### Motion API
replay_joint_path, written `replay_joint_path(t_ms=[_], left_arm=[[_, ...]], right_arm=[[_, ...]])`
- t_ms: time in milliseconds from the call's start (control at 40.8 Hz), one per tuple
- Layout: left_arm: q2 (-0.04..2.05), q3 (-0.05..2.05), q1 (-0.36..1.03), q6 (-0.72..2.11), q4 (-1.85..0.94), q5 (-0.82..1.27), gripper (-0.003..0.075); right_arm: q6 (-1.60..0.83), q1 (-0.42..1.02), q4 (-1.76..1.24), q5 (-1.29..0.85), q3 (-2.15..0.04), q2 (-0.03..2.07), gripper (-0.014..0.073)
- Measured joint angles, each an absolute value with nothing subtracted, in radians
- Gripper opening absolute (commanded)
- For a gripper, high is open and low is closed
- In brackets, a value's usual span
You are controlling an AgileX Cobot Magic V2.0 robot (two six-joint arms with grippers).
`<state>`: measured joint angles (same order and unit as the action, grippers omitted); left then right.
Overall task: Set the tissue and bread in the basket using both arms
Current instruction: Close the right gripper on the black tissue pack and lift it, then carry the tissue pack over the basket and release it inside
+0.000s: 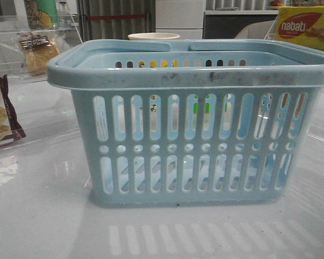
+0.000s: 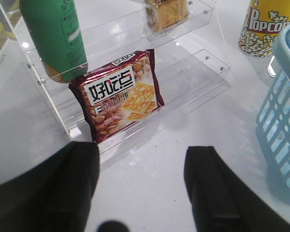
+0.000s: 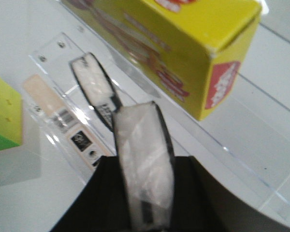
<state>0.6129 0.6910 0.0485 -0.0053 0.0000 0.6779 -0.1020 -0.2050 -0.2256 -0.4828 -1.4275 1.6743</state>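
The white table (image 1: pixel 38 216) fills the lower part of the front view, and the light-blue basket (image 1: pixel 191 124) stands on it in the middle of the frame, upright, with both handles folded down on the rim. No item can be made out lying inside it through the slots. In the left wrist view a part of the same basket shows at the right edge of the frame.

A clear plastic shelf (image 2: pixel 193 72) stands in the upper half of the left wrist view. The maroon cracker packet (image 2: pixel 120 96) leans on its lower step in the middle of the frame, and a green bottle (image 2: pixel 55 36) stands in the upper left, just beside the packet. The bread (image 2: pixel 165 14) in its clear wrapper sits on the upper step at the top centre of the frame; in the front view it appears in the upper left. A popcorn cup (image 2: pixel 261 26) stands in the upper right corner, near the basket rim.

In the right wrist view a yellow box (image 3: pixel 183 43) lies across the upper part of the frame on another clear shelf.

The left end effector (image 2: pixel 142 188) is at the bottom of its view, fingers wide apart, with nothing between them, above bare table.

The right end effector (image 3: pixel 147 193) is closed on the tissue (image 3: pixel 145 164), which stands on its edge between the fingers in the lower centre of the frame, showing a white face with a dark border. A second similar pack (image 3: pixel 94 84) stands behind it, in the upper left of the frame.
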Motion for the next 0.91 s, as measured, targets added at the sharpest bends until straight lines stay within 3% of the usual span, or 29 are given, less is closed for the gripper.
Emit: replay_joint_path(t_ms=[196, 392, 662, 785, 908], left_arm=[[0.613, 0.691, 0.049, -0.005, 0.0, 0.678, 0.0455], [0.613, 0.691, 0.049, -0.005, 0.0, 0.678, 0.0455], [0.613, 0.691, 0.049, -0.005, 0.0, 0.678, 0.0455], [0.613, 0.691, 0.049, -0.005, 0.0, 0.678, 0.0455], [0.613, 0.691, 0.049, -0.005, 0.0, 0.678, 0.0456]], right_arm=[[-0.102, -0.109, -0.226, -0.562, -1.428, 1.5, 0.0143], [-0.102, 0.084, -0.226, -0.676, -1.428, 1.353, 0.0143], [-0.102, 0.323, -0.23, -0.819, -1.428, 1.371, 0.0153], [-0.11, 0.37, -0.23, -0.837, -1.428, 1.427, 0.0258], [-0.111, 0.386, -0.23, -0.848, -1.428, 1.499, 0.0462]])
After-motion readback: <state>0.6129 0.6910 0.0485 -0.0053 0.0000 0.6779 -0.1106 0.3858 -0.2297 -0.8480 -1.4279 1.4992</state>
